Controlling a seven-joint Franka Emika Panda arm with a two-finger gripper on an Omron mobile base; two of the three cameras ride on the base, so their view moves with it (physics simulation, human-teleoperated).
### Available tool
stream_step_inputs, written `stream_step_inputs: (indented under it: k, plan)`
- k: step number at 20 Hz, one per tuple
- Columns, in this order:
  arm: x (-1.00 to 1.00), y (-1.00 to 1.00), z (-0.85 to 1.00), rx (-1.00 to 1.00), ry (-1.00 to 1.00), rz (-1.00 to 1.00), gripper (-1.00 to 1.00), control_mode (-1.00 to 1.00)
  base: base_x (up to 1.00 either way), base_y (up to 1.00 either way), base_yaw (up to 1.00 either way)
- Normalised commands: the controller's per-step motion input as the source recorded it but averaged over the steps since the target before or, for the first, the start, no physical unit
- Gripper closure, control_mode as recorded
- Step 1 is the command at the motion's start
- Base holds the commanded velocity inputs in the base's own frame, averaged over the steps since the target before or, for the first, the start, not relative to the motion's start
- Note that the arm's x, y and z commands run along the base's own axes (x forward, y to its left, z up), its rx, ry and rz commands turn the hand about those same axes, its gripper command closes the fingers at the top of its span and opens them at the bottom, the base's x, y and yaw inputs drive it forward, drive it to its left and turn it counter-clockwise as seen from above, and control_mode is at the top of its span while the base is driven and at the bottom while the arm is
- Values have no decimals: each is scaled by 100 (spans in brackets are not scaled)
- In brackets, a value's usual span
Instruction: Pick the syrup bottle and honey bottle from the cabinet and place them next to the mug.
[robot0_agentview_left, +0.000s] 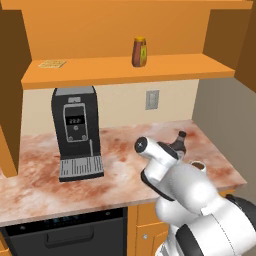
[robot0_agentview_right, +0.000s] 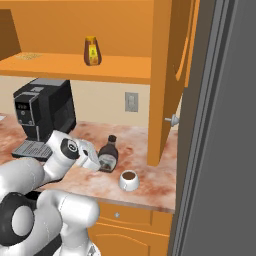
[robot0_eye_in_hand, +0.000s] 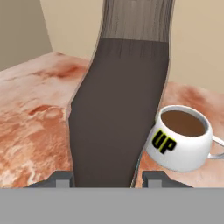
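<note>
Risk check: two-finger gripper (robot0_agentview_right: 98, 161) is pinched on the tall dark brown syrup bottle with black cap and white label (robot0_agentview_right: 107, 155), which is down at the marbled reddish stone counter (robot0_agentview_left: 45, 185); whether its base is fully seated I can't tell. In the hand view the bottle body (robot0_eye_in_hand: 118, 113) sits between the dark fingertips (robot0_eye_in_hand: 151, 178), with the small white round mug of dark brown liquid (robot0_eye_in_hand: 181, 138) just beside it at 3 o'clock. In the right base view the mug (robot0_agentview_right: 129, 180) is at about 5 o'clock from the bottle, near the counter's front edge. Main hazards, my read: letting go while the bottle is tilted or not grounded tips it into the mug and spills it; a sideways retreat clips the mug and nudges it toward the edge. Short amber-orange honey bottle with yellowish cap (robot0_agentview_left: 139, 51) stands on the shelf of the orange wooden wall cabinet (robot0_agentview_left: 125, 70), well apart from the black coffee machine (robot0_agentview_left: 76, 131) below; that reach upward could graze the shelf lip.
</note>
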Motion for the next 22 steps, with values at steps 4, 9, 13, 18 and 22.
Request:
stream_step_inputs:
  k: [4,9,13,18,22]
  plan:
    - [0,0,-19,0,-9,-10,100,-100,0,0,0]
    - [0,0,-8,-3,0,-5,100,-100,0,0,0]
    - [0,0,0,-4,2,-2,100,-100,0,0,0]
    - [0,0,0,-5,4,-3,100,-100,0,0,0]
    - [2,-4,0,-4,2,-2,100,-100,0,0,0]
